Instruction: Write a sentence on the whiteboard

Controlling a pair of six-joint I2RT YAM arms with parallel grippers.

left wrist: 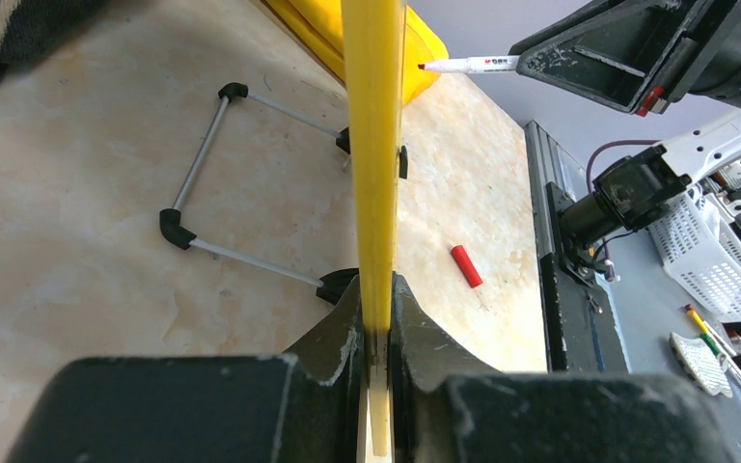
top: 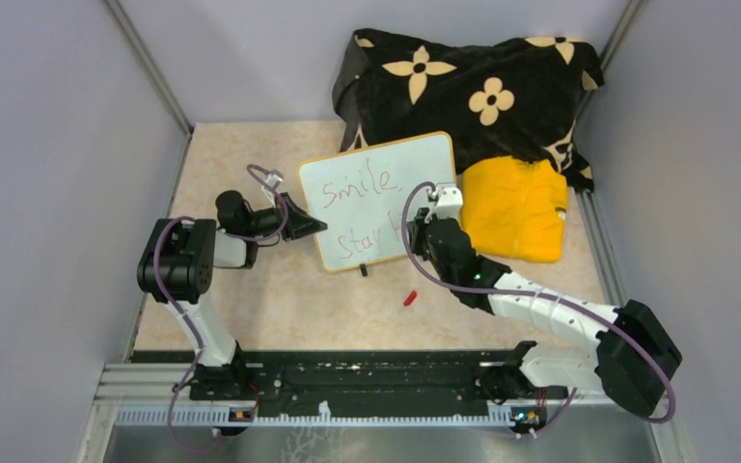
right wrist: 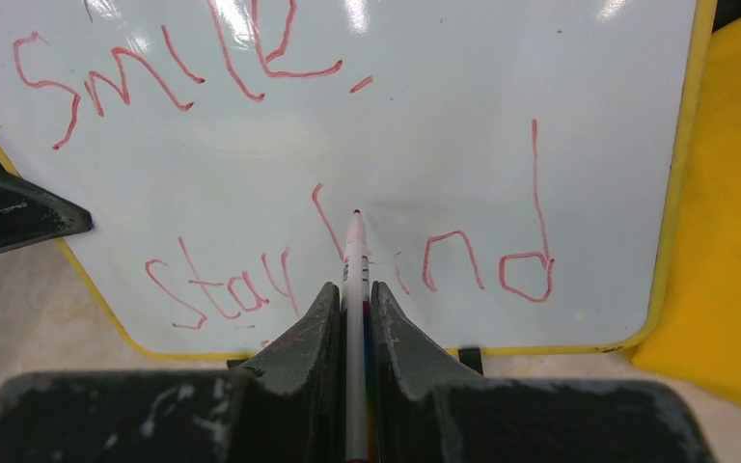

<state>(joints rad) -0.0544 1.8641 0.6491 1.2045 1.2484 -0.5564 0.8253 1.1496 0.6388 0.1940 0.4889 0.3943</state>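
Right wrist: marker (right wrist: 355,260), tip toward whiteboard (right wrist: 463,164).

The whiteboard (top: 386,183), small, glossy and framed in thin yellow with rounded corners, is propped on its lower edge toward the far middle of the table (top: 280,299). It is leaned back on a wire stand (left wrist: 203,154) with black feet, its face turned toward the near side. The sentence (top: 357,185) is written on it in thin red strokes: "smile" above, then "stay", a slanted stroke and "ind" below.

Glossy whiteboard (right wrist: 502,145), matt table (top: 280,299)
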